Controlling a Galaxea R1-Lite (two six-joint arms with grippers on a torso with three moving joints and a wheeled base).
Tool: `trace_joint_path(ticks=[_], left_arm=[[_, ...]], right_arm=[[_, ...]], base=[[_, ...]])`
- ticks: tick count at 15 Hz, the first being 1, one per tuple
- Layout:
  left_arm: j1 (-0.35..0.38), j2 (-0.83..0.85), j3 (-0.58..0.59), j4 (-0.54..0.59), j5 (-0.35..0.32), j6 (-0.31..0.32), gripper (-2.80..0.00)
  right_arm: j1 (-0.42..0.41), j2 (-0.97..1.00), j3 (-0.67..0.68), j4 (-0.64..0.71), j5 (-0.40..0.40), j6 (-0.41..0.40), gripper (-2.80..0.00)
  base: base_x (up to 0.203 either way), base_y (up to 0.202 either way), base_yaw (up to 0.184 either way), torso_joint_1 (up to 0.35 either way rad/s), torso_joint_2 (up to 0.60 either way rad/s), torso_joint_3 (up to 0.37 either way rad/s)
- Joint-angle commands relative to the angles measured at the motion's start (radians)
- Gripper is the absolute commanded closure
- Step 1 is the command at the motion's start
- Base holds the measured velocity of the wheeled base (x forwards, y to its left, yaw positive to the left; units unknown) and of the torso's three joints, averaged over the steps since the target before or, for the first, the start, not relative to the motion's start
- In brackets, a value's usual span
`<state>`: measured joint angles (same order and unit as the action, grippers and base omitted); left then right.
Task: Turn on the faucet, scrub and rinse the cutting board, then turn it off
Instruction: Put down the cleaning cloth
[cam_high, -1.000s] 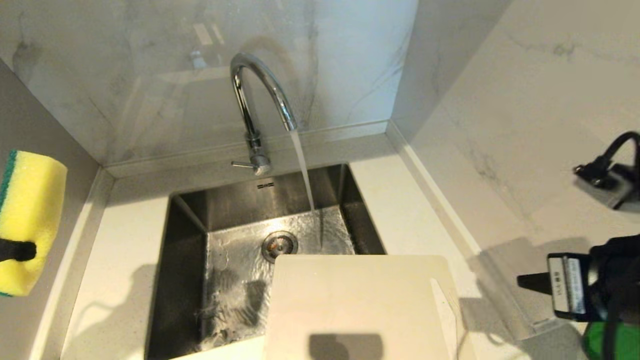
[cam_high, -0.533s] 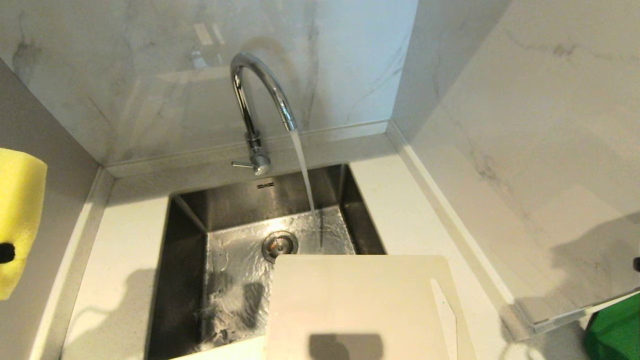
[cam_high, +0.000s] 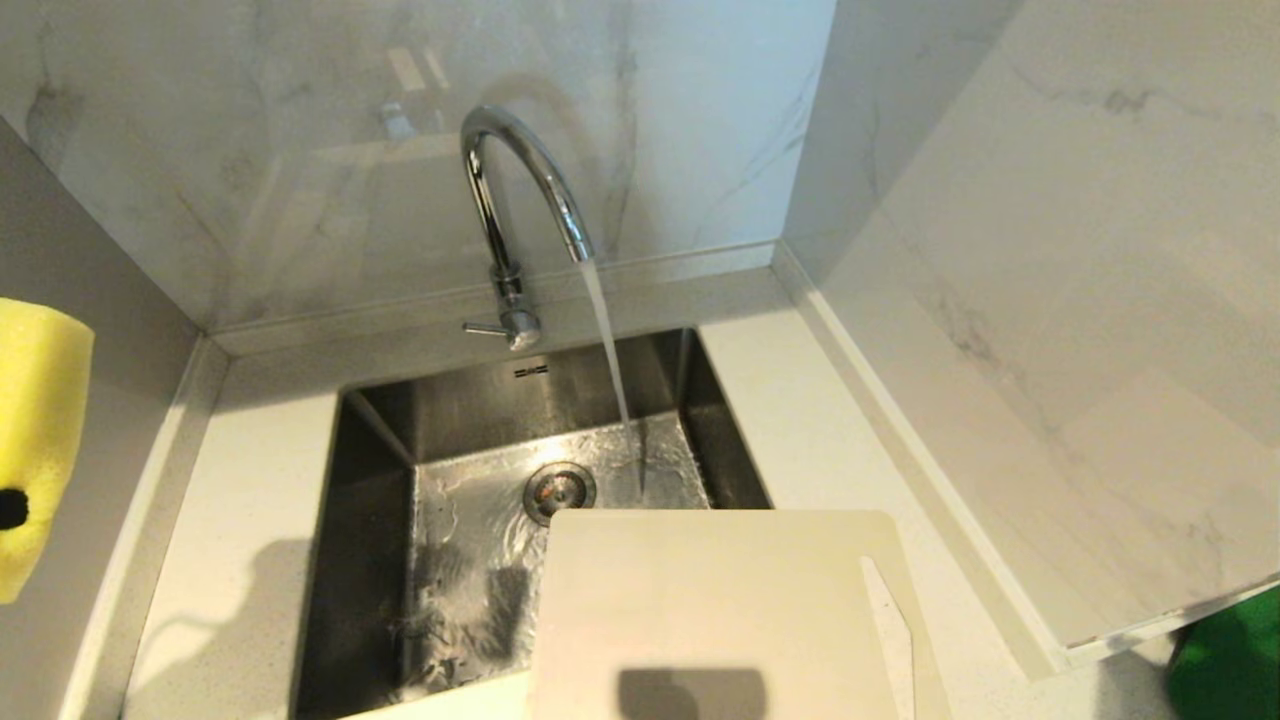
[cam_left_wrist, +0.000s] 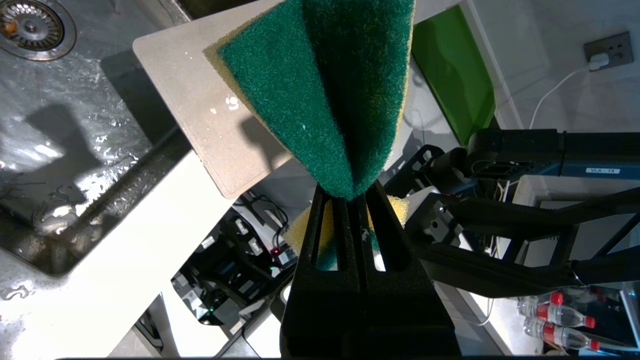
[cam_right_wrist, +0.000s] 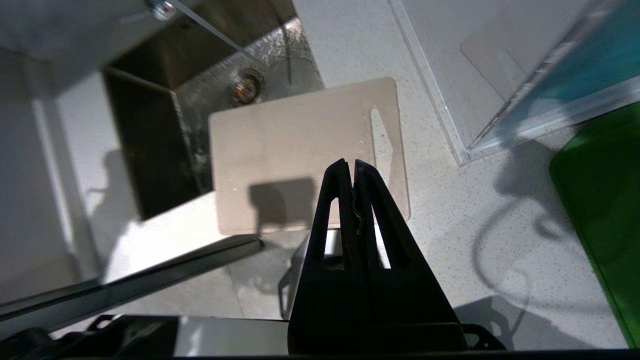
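At the far left edge of the head view my left gripper (cam_high: 12, 508) shows only as a dark tip pinching the sponge (cam_high: 35, 440), which looks plain yellow from there. My left wrist view adds what that one hides: the fingers (cam_left_wrist: 385, 225) are clamped hard on the sponge's folded middle, its green scouring face fanned out above them.

In the centre, the faucet (cam_high: 520, 200) stands behind the sink (cam_high: 380, 440) with water streaming from its spout onto the steel floor near the drain (cam_high: 560, 490). The cutting board (cam_high: 720, 610) lies at lower centre, its left part overhanging the sink's near right corner, its slot handle toward the right on the counter (cam_high: 830, 430).

My right gripper (cam_right_wrist: 349, 167) is outside the head view; its own camera shows the fingers pressed together on nothing, high above the board's near edge. A green object (cam_high: 1225, 660) sits at lower right. On my right arm, in the left wrist view, a small label reads, I think, "VLA-13" (cam_left_wrist: 602, 171).
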<state>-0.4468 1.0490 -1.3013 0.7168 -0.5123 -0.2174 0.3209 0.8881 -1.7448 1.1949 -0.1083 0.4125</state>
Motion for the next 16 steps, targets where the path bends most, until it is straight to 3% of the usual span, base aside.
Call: trace_joint_path(ticks=[1,8,16], left_arm=[[0.000,-0.002,-0.001,0.004,-0.002,-0.002,0.00],[0.000,-0.037,0.001,0.043,0.000,-0.002,0.00],[0.000,-0.080,0.019,0.056,-0.003,-0.002,0.00]], right_arm=[[0.000,0.005,-0.174,0.101,0.008,0.012,0.00],[-0.055,-0.099,-0.209,0.118,-0.002,0.037,0.00],[-0.092,-0.171,-0.201,0.184,-0.314,-0.030,0.00]], base=[[0.000,0.000,0.000,0.000,0.00,0.000],[0.000,0.000,0.000,0.000,0.00,0.000],[0.000,0.000,0.000,0.000,0.00,0.000]])
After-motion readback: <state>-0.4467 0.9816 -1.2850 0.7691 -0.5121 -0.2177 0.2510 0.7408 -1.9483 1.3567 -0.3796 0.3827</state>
